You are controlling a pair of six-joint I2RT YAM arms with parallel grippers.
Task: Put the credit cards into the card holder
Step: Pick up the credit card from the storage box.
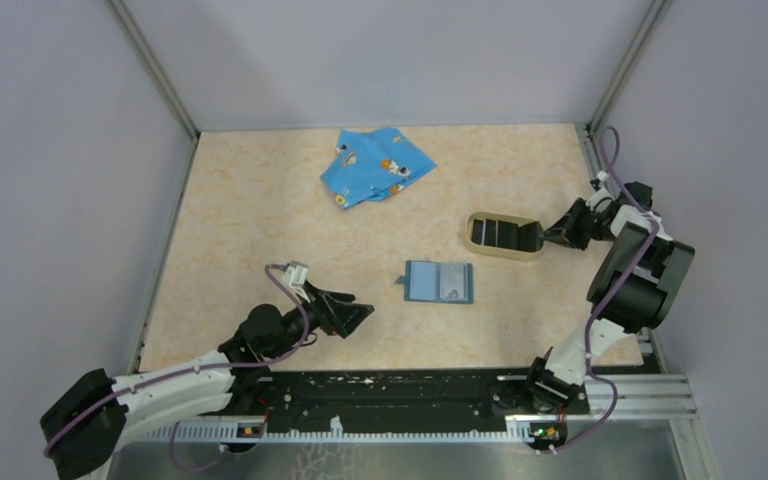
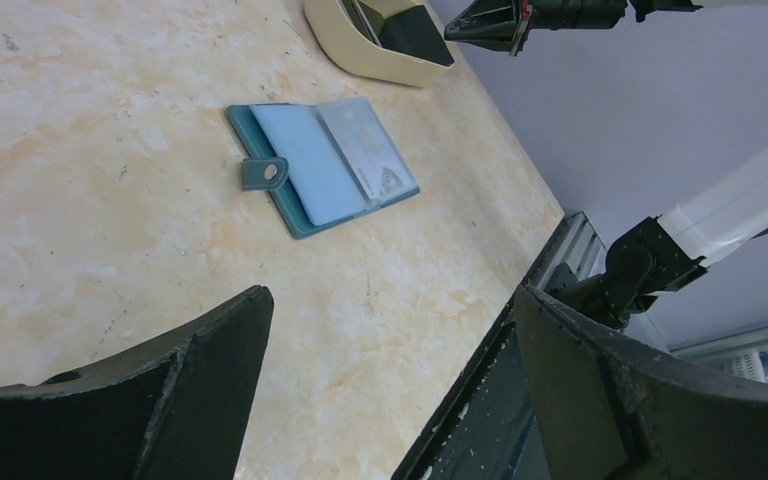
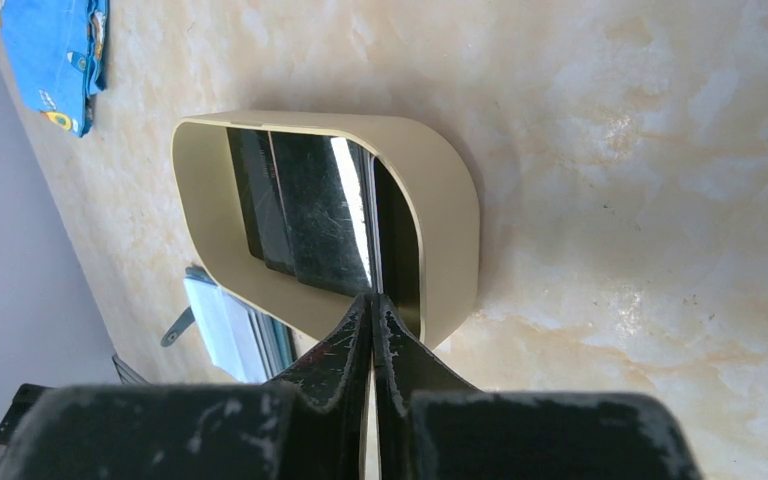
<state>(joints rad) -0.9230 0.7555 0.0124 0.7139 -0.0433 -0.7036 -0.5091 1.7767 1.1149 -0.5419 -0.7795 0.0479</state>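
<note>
Right gripper [image 3: 372, 300] is pinched closed at the tray [image 3: 450, 230] rim, tips meeting near the edge of one of the black cards [image 3: 305, 210] standing inside. Holder [image 1: 439, 282] lies open and flat mid-table. Left gripper [image 2: 390, 298] is spread wide and empty, near the holder.

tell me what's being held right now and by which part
The right gripper is closed but empty at the near end of one credit card in the tray; left gripper holds nothing.
</note>
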